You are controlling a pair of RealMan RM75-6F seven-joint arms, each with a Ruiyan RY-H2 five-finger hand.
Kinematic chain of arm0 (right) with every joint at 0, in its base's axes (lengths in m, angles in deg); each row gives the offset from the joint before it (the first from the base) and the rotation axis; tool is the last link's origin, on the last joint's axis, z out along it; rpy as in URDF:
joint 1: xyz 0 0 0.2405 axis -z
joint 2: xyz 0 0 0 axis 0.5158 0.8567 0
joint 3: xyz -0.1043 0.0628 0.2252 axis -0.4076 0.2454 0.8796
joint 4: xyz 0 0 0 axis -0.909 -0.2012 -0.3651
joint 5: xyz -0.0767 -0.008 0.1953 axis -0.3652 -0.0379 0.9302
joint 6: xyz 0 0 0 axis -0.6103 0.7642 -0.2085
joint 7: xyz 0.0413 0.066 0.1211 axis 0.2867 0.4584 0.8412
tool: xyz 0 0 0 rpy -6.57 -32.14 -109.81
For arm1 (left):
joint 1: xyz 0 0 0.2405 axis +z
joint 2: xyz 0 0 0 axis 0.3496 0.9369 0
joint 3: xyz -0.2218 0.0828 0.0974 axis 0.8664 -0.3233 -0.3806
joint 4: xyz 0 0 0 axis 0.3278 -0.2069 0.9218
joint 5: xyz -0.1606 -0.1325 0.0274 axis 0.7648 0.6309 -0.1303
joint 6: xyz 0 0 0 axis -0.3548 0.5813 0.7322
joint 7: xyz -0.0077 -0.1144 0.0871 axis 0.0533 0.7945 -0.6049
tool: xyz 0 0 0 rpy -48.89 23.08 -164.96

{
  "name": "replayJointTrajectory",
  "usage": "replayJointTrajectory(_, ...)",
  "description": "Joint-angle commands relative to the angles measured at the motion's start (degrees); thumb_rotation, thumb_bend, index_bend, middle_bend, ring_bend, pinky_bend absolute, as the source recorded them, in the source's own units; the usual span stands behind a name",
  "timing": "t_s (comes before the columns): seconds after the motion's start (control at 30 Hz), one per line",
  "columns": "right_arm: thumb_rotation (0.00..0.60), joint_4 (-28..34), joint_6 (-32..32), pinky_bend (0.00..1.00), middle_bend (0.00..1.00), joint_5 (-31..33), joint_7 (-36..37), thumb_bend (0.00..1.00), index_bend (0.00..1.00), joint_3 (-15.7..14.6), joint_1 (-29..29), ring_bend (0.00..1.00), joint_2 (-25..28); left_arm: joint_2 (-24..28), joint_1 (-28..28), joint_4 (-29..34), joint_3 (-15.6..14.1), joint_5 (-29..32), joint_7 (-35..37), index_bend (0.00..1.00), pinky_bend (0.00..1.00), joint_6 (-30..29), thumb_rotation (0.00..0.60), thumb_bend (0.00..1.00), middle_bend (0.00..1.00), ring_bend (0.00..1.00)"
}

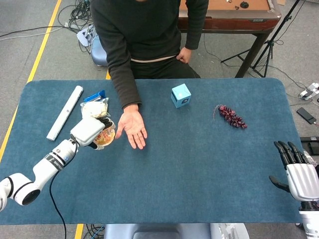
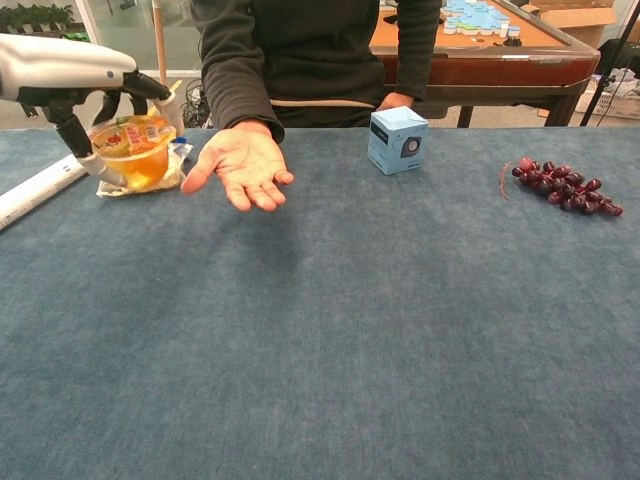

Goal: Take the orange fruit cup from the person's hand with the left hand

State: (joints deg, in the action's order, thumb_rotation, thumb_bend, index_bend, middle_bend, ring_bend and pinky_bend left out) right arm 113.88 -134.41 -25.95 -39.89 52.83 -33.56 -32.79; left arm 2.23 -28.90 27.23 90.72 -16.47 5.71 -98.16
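Gripping orange fruit cup (image 2: 133,152), left hand (image 2: 70,85) aloft.

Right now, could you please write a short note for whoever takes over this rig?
Left hand: holds the orange fruit cup in the air, clear of the person's hand.
Right hand: holds nothing, fingers apart, at the table's near right corner.
Done: cup taken; the person's palm is bare and open.
Left: nothing in the handover; just keep the cup steady.
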Motion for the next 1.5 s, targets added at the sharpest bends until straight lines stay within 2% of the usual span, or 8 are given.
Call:
replayJointTrajectory(0.03, 0.6, -0.04, -0.02, 0.21, 0.1, 0.0, 0.01, 0.13, 0.01, -0.04, 0.03, 0.03, -0.02, -1.07, 0.35, -0.76, -0.78, -0.18, -0.34, 0.42, 0.56, 0.55, 0.6, 0.14, 0.3, 0.38)
replayJointTrajectory(0.53, 0.6, -0.12, -1.62, 0.21, 0.1, 0.56, 0.93, 0.13, 0.01, -0.43, 1.52, 0.03, 0.59, -9.93, -0.46, -9.57, -3.6, -3.14, -1.11, 0.41, 0.55, 2.81, 0.6, 0.14, 0.3, 0.38)
replayJointTrajectory(0.93, 0.6, -0.05, -0.92, 0.21, 0.1, 0.99, 0.64, 0.13, 0.01, -0.16, 1.18, 0.03, 0.55, -10.36, 1.12, -12.5, -4.6, -3.6, 0.43, 0.41, 0.55, 1.45, 0.6, 0.14, 0.3, 0.37)
replayJointTrajectory(1.23, 0.6, 0.14, -1.18, 0.21, 0.1, 0.96, 0.45, 0.13, 0.01, -0.31, 1.46, 0.03, 0.7, -16.65, 0.88, -21.68, -4.84, -2.61, 1.4, 0.41, 0.55, 3.69, 0.6, 0.14, 0.29, 0.36)
replayJointTrajectory(1.3, 0.6, 0.23, -1.52, 0.21, 0.1, 1.02, 0.42, 0.13, 0.01, -0.34, 1.72, 0.03, 0.77, -17.31, 1.02, -23.19, -5.01, -2.41, 1.85, 0.36, 0.52, 4.11, 0.6, 0.14, 0.25, 0.33)
replayJointTrajectory(1.37, 0.6, 0.35, -1.72, 0.21, 0.1, 1.08, 0.37, 0.13, 0.01, -0.36, 1.89, 0.03, 0.82, -17.23, 1.1, -23.45, -5.07, -1.58, 2.06, 0.23, 0.46, 5.24, 0.6, 0.14, 0.18, 0.25)
replayJointTrajectory(1.43, 0.6, 0.46, -1.76, 0.21, 0.1, 0.99, 0.26, 0.13, 0.01, -0.41, 1.94, 0.03, 0.83, -16.54, 1.28, -22.53, -4.76, -0.05, 2.14, 0.06, 0.37, 6.43, 0.6, 0.14, 0.08, 0.14)
replayJointTrajectory(1.5, 0.6, 0.54, -1.73, 0.21, 0.1, 0.78, 0.15, 0.13, 0.01, -0.47, 1.9, 0.03, 0.82, -15.37, 1.49, -21.04, -4.24, 1.39, 2.03, 0.0, 0.28, 6.99, 0.6, 0.13, 0.01, 0.04)
